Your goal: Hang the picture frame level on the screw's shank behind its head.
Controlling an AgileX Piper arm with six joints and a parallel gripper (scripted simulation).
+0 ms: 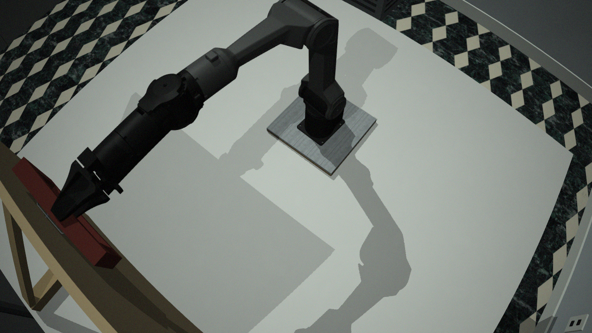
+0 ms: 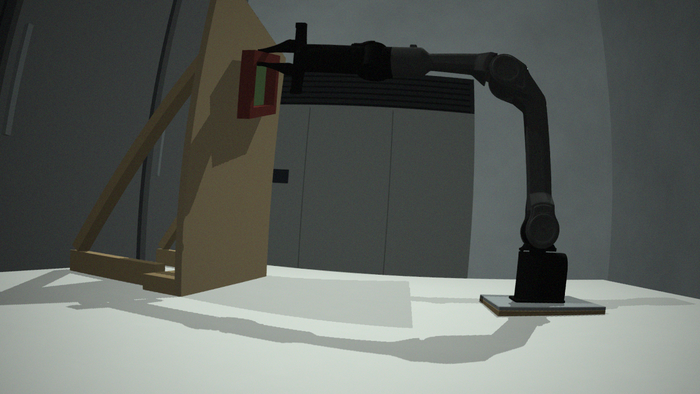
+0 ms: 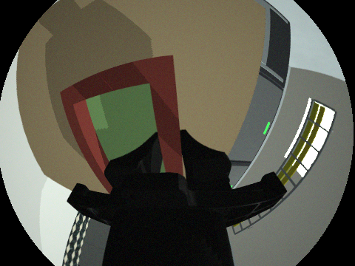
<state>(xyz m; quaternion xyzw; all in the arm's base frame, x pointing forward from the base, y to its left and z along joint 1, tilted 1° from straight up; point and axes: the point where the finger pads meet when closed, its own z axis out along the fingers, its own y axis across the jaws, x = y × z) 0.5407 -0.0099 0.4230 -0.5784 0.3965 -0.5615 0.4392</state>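
A dark red picture frame (image 2: 256,84) with a green picture lies against the upper part of the tan wall board (image 2: 225,161). It also shows from above in the top view (image 1: 62,215) and in the wrist view (image 3: 126,118). My gripper (image 2: 270,59) reaches level from the right and is shut on the frame's top bar, one finger above and one below. It shows in the top view (image 1: 62,213) and in the wrist view (image 3: 165,158). The screw is hidden behind the frame. A thin grey strip (image 1: 49,217) shows between frame and board.
The wall board stands on slanted wooden braces (image 2: 122,161) at the table's left edge. My arm's base sits on a small grey plate (image 1: 322,134), also seen in the exterior view (image 2: 541,305). Checkered floor surrounds the white table.
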